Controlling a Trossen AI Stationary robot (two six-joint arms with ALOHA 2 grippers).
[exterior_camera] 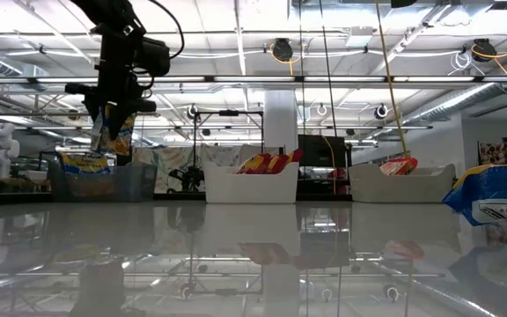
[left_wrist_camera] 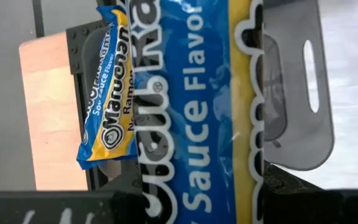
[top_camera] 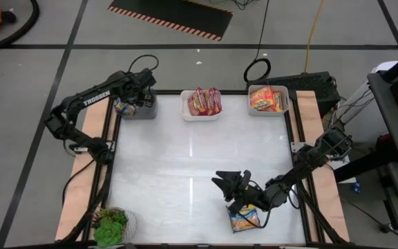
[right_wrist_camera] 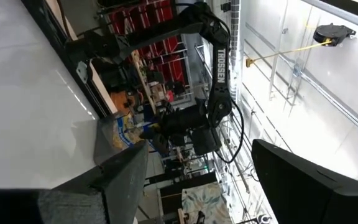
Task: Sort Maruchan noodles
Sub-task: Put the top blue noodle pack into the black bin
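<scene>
From above, the left gripper (top_camera: 131, 104) held a blue packet (top_camera: 124, 107) over the grey bin (top_camera: 147, 111); red packets (top_camera: 204, 101) and orange packets (top_camera: 267, 99) sat binned. The right gripper (top_camera: 235, 188), fingers apart and empty, hovered by the last packet (top_camera: 244, 219). At table level, the blue packet (exterior_camera: 113, 132) hung clamped. Sorting looked nearly done.

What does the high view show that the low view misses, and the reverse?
Only the high view shows the green plant at the table's near-left corner and the right tool open above a blue-and-yellow packet. Only the low view shows the left tool's packet hanging clear above the grey bin. Both show the left tool, the red-packet bin and the orange-packet bin.
</scene>
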